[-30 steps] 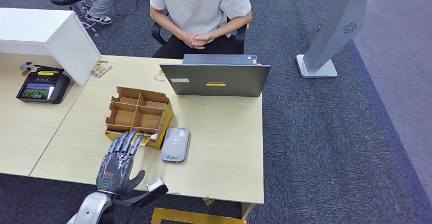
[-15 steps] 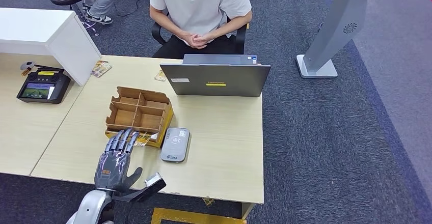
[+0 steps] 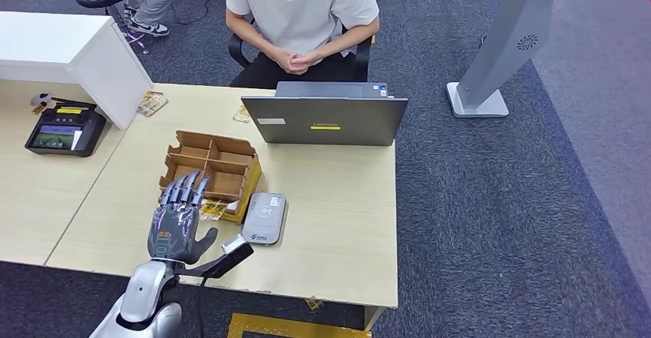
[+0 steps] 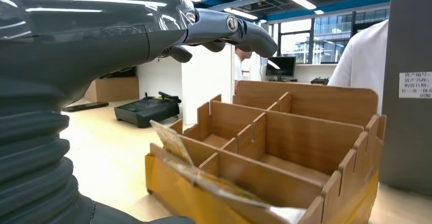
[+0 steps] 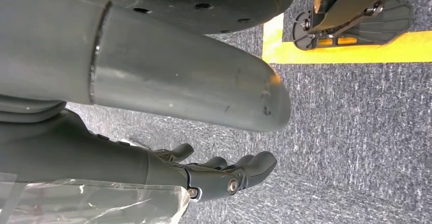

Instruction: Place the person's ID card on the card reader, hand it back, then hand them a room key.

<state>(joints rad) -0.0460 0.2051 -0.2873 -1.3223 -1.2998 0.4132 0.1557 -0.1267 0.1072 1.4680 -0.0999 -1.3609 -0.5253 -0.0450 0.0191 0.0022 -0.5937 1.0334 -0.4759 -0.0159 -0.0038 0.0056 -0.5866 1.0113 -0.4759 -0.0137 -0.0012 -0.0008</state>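
My left hand (image 3: 178,219) hovers over the front edge of the divided cardboard box (image 3: 211,170), fingers spread and holding nothing. In the left wrist view its fingers (image 4: 229,30) reach out above the box (image 4: 285,147), where a yellowish card (image 4: 173,142) leans in the front compartment. That card (image 3: 213,209) lies just ahead of my thumb. The grey card reader (image 3: 263,218) lies flat on the table to the right of the hand. The person (image 3: 299,8) sits behind the laptop with hands clasped (image 3: 295,61). My right hand (image 5: 224,175) hangs over the carpet with nothing in it.
An open laptop (image 3: 324,119) stands at the table's far edge, with a small card-like item (image 3: 242,114) beside it. A black controller with a screen (image 3: 55,129) sits on the left table next to a white block (image 3: 69,50). A grey kiosk stand (image 3: 499,54) is on the carpet to the right.
My left hand has moved forward from the table's front edge, and its fingers now reach over the box's front compartments. The person, reader and laptop have not moved.
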